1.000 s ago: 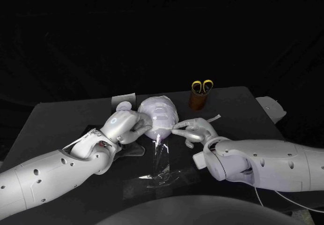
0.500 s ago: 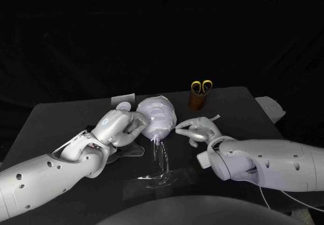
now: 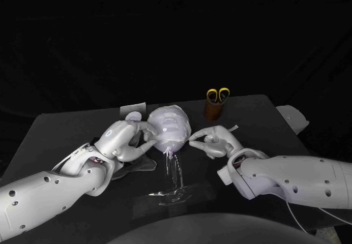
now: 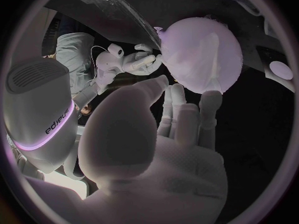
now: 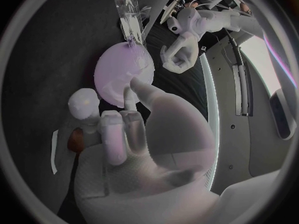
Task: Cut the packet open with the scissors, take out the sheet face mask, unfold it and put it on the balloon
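Our left arm [image 3: 51, 188] reaches in from the left, its forearm angled toward the middle. Our left hand [image 3: 124, 140] sits at its end with its back turned upward. Its fingers [image 4: 179, 107] stretch forward, slightly spread, with the thumb apart below them, and they rest against a pale ball. Our right arm [image 3: 293, 178] reaches in from the right, and our right hand [image 3: 214, 142] points toward the left one. Its thumb and a fingertip draw together while the other fingers curl beneath. We cannot tell whether they pinch anything. The two hands are near each other but apart.
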